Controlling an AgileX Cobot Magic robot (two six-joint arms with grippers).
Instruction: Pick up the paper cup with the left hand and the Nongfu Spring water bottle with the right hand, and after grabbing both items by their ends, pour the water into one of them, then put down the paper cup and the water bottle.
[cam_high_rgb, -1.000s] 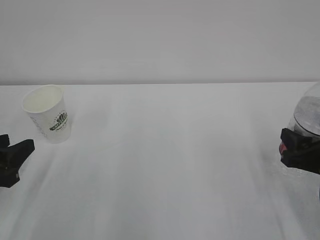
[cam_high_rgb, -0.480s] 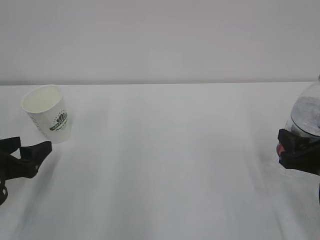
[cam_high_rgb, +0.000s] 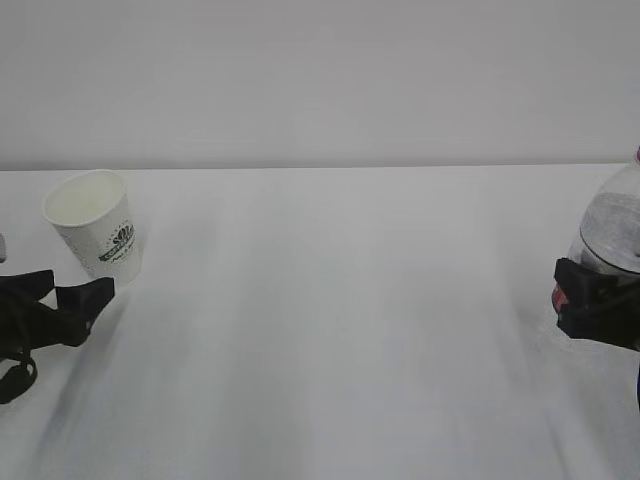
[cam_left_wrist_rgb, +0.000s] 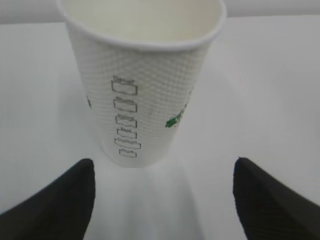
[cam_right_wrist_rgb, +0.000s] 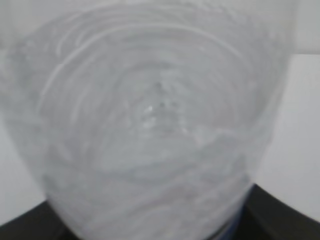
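- White table (cam_high_rgb: 330, 330) under a plain pale wall (cam_high_rgb: 320, 80), with nothing but the task's things and the two grippers on it.
- Near the left edge of the exterior view, the paper cup (cam_high_rgb: 93, 227): upright on the table, white, green logo on its side, mouth open and the inside pale.
- From the left wrist view, the same paper cup (cam_left_wrist_rgb: 140, 80) straight ahead, with a column of small printed boxes down its side and a bit of green logo at the right.
- Just below and beside the cup, the left hand (cam_high_rgb: 48, 300): black, low over the table, jaws spread wide, fingertips (cam_left_wrist_rgb: 60, 200) short of the cup's base and clear of its wall.
- At the right edge, the Nongfu Spring water bottle (cam_high_rgb: 612, 240): clear, standing upright, partly cut off by the frame.
- Around its lower body, the right hand (cam_high_rgb: 590, 300): black, closed on the bottle, a spot of red showing at the jaw.
- Right wrist view filled by the bottle's clear ribbed body (cam_right_wrist_rgb: 155, 125), badly blurred; possibly water inside, hard to say.
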